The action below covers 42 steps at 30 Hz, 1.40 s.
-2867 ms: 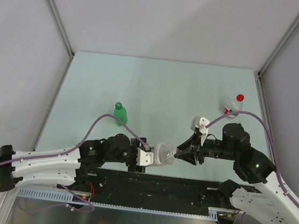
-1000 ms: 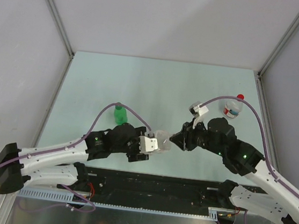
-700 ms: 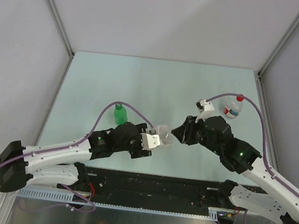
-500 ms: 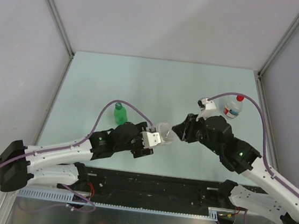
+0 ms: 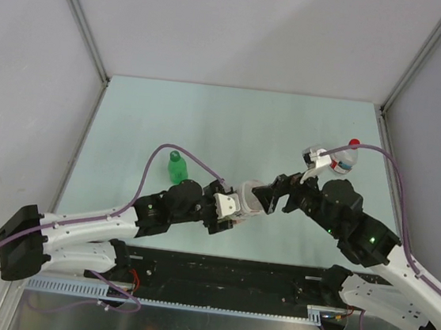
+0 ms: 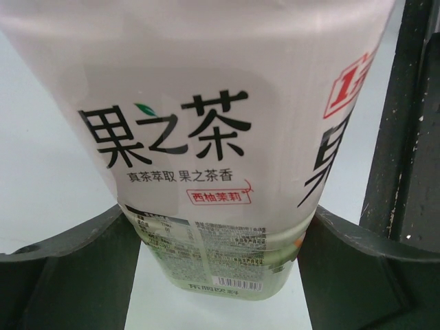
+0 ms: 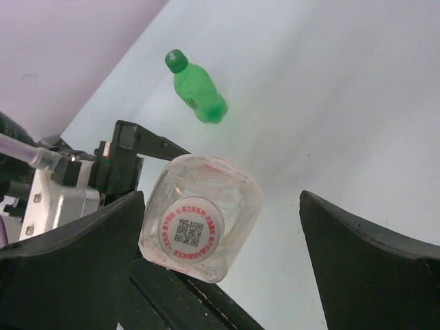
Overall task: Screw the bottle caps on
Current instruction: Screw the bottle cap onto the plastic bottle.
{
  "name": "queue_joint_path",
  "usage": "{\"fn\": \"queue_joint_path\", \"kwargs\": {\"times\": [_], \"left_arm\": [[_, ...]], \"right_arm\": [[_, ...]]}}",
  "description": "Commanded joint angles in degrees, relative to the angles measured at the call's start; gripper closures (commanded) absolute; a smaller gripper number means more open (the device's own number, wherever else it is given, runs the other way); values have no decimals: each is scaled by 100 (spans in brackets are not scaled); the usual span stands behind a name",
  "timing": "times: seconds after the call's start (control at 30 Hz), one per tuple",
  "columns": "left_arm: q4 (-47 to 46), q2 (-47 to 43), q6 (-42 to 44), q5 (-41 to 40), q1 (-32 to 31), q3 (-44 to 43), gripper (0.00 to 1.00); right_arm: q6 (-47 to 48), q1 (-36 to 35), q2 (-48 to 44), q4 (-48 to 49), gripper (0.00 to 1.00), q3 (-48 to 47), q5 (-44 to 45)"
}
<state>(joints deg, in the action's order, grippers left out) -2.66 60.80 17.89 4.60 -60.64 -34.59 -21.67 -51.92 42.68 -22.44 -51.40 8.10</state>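
Observation:
My left gripper (image 5: pixel 236 205) is shut on the wider clear bottle (image 6: pixel 220 137), which lies on its side off the table, with a finger (image 6: pixel 69 275) pressed to each flank. The white cap (image 7: pixel 191 231), printed with a code, sits on that bottle's (image 7: pixel 206 199) neck and faces my right wrist camera. Around the cap end my right gripper (image 7: pixel 220 268) stands open; its fingers (image 7: pixel 371 275) are wide apart and not pressing the cap. The green bottle (image 5: pixel 177 171) stands with its green cap (image 5: pixel 175 157) on. The small clear bottle (image 5: pixel 344 159) wears the red cap (image 5: pixel 354 143).
The green bottle (image 7: pixel 198 93) stands just behind my left arm (image 5: pixel 103 219). The small clear bottle stands close behind my right wrist, beside its cable (image 5: pixel 380 163). Grey walls enclose the table (image 5: pixel 234 119) on three sides.
My right gripper has opened off the white cap. My left arm carried the wide bottle a little right and away from the bases over the last second.

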Motion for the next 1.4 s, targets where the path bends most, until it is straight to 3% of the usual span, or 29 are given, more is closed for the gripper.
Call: {"fn": "queue_joint_path", "kwargs": {"times": [0.0, 0.23, 0.37, 0.6, 0.9, 1.03, 1.17, 1.37], "left_arm": [[-538, -1, -90, 282, -27, 7, 100], [-624, -49, -48, 831, 215, 202, 100], [-832, -341, -14, 1300, 387, 425, 100], [-898, -829, 180, 2118, 449, 778, 100], [-849, -1222, 436, 2461, 494, 1063, 100], [-757, -1173, 487, 2493, 500, 1004, 100], [-707, -1162, 496, 2539, 501, 977, 100], [-640, -1175, 521, 2559, 501, 950, 100]], "right_arm": [[402, -37, -259, 279, 1, -2, -187], [1142, -32, -817, 506, 1, -2, -1530], [1653, -30, -1185, 441, 1, -2, -1847], [3970, -33, -1416, -285, 4, -2, -3948], [4426, -21, -1068, -106, 11, -2, -4168], [4167, -34, -807, 266, 22, -2, -4105], [4063, -33, -585, 429, 40, -2, -4064], [4151, -42, -516, 299, 46, -2, -4104]]}}
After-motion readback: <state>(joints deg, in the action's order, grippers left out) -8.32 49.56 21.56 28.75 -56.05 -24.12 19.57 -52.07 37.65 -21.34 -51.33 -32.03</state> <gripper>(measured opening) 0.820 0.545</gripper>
